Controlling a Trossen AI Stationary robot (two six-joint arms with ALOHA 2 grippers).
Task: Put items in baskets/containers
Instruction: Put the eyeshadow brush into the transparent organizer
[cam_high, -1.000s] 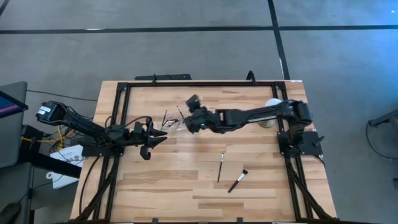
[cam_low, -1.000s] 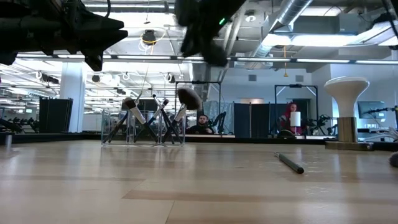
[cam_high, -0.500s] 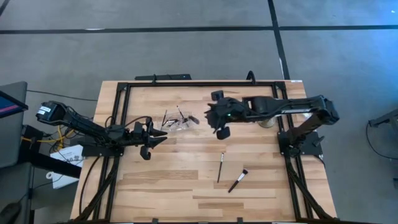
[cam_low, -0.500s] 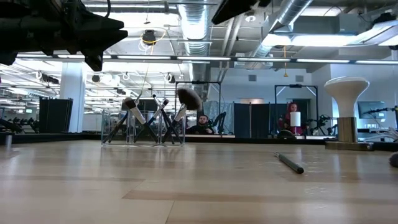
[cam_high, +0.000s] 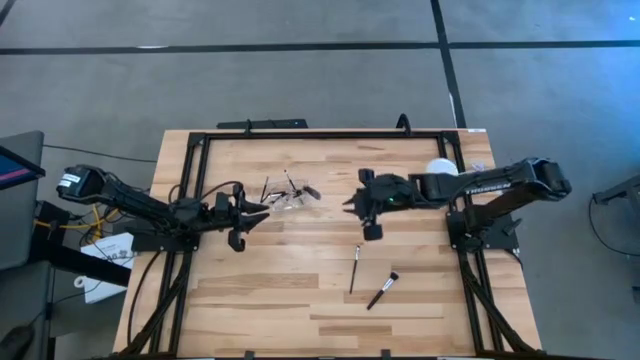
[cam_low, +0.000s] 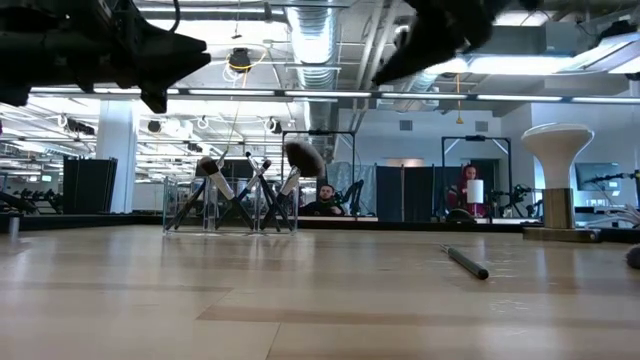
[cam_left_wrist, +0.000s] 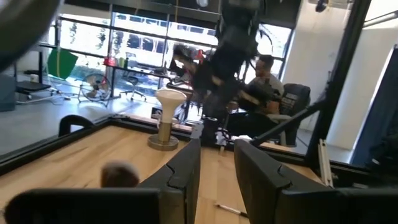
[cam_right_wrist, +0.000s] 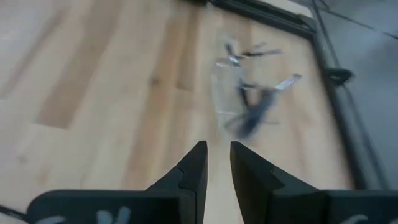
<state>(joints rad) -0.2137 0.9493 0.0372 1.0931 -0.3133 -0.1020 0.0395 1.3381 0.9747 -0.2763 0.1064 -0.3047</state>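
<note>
A clear container (cam_high: 287, 195) stands on the wooden table left of centre. Several dark makeup brushes (cam_low: 232, 190) lean in it, heads up, one with a big fluffy head (cam_low: 303, 157). Two more brushes lie flat on the table: a slim one (cam_high: 355, 266) and a wider-headed one (cam_high: 382, 290) nearer the front. My right gripper (cam_high: 350, 203) hovers above the table to the right of the container, tilted down toward it. Its fingers (cam_right_wrist: 217, 149) stand a narrow gap apart with nothing between them. My left gripper (cam_high: 262, 210) hangs level just left of the container, open and empty (cam_left_wrist: 217, 146).
A white ball on a stand (cam_high: 438, 168) sits at the table's right side, beside the right arm. A black rail frame (cam_high: 300, 135) borders the table's far, left and right sides. Bare wood lies in front of the container and at the near left.
My right gripper has pulled back from above the container toward the table's right edge, rolling its wrist on the way. Its finger gap looks unchanged. The brushes in the container and the two on the table have stayed put.
</note>
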